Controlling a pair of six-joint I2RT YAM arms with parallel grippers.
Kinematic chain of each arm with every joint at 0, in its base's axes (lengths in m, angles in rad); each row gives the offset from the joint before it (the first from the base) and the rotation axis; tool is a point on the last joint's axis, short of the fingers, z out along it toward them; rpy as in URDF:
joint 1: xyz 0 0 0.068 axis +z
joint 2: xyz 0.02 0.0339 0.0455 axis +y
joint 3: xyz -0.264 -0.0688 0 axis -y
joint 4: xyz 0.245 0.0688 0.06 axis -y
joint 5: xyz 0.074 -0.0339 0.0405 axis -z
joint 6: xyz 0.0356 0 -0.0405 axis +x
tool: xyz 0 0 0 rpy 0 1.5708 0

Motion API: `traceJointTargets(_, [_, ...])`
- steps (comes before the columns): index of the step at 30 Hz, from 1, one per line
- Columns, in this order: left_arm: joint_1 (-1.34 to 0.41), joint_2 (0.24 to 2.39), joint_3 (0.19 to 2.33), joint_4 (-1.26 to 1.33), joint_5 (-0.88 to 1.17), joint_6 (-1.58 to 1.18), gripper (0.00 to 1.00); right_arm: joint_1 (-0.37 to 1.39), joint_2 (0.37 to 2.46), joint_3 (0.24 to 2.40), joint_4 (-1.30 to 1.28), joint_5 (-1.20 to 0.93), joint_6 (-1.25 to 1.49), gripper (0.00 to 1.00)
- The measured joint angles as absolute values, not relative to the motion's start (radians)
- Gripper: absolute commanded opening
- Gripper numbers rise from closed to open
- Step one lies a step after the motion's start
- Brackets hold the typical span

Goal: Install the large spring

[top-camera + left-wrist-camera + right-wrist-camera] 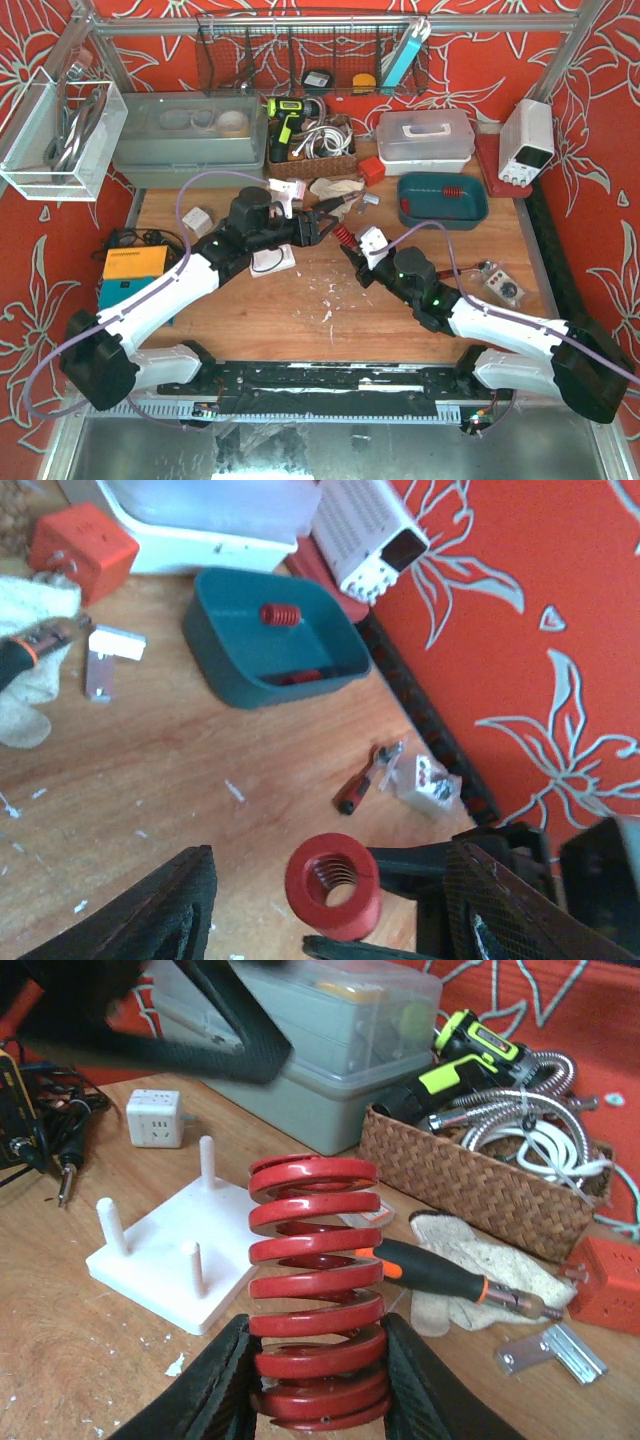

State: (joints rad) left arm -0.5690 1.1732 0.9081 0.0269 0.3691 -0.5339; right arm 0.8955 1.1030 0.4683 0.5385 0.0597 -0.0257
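Observation:
The large red spring (313, 1290) is held roughly level in my right gripper (315, 1380), which is shut on its end coils. In the top view the spring (343, 239) is in the right gripper (352, 252) just above the table's middle. The white base plate (160, 1265) with three upright pegs lies to the spring's left, partly under my left arm in the top view (274, 264). My left gripper (323, 227) is open. Its wrist view looks at the spring end-on (333, 885), between its wide-apart fingers (150, 915) and touching neither.
A teal tray (441, 200) holding a small red spring (280, 614) sits at the back right. A screwdriver (440, 1275) and a glove (470, 1260) lie behind the spring. A wicker basket (470, 1175), an orange box (605, 1280) and a white socket cube (155, 1118) are nearby.

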Motion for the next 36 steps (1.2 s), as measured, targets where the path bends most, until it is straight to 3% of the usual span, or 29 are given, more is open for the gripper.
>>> traceJointTargets(25, [-0.568, 1.279, 0.886, 0.053, 0.585, -0.585, 0.53, 0.945, 1.132, 0.468, 0.593, 0.078, -0.096, 0.0])
traceJointTargets(36, [-0.562, 1.287, 0.884, 0.067, 0.59, -0.602, 0.31, 0.954, 1.14, 0.468, 0.611, 0.078, -0.101, 0.0])
